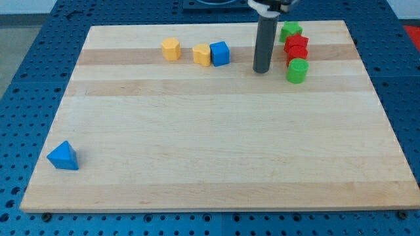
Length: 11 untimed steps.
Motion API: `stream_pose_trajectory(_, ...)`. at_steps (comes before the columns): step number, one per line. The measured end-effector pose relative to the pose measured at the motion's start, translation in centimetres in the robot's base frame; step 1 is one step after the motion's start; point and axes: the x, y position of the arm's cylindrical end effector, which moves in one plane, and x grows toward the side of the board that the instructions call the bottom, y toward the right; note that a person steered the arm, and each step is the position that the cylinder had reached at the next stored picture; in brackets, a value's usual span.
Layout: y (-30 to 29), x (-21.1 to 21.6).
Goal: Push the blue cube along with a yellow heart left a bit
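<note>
The blue cube (220, 53) sits near the view's top, touching the yellow heart (202, 55) on its left. A second yellow block, hexagon-like (171, 49), stands apart further left. My tip (262, 70) rests on the board to the right of the blue cube, about a cube's width and a half away, not touching it. The rod rises straight up from the tip to the view's top edge.
Right of my tip is a cluster: a green block (291, 30) at the top, two red blocks (296, 43) (296, 54) below it, and a green cylinder (297, 71). A blue triangular block (63, 157) lies at the lower left of the wooden board (216, 151).
</note>
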Motion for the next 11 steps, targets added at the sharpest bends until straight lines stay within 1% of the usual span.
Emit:
stream_pose_trajectory(1, -1.7, -1.0)
stream_pose_trajectory(2, -4.1, -1.1)
stream_pose_trajectory(4, -5.6, -2.7)
stream_pose_trajectory(5, -6.5, -1.8)
stream_pose_trajectory(7, -10.7, -0.4)
stream_pose_trajectory(9, -12.3, 0.8)
stream_pose_trajectory(10, -13.5, 0.7)
stream_pose_trajectory(11, -10.1, 0.6)
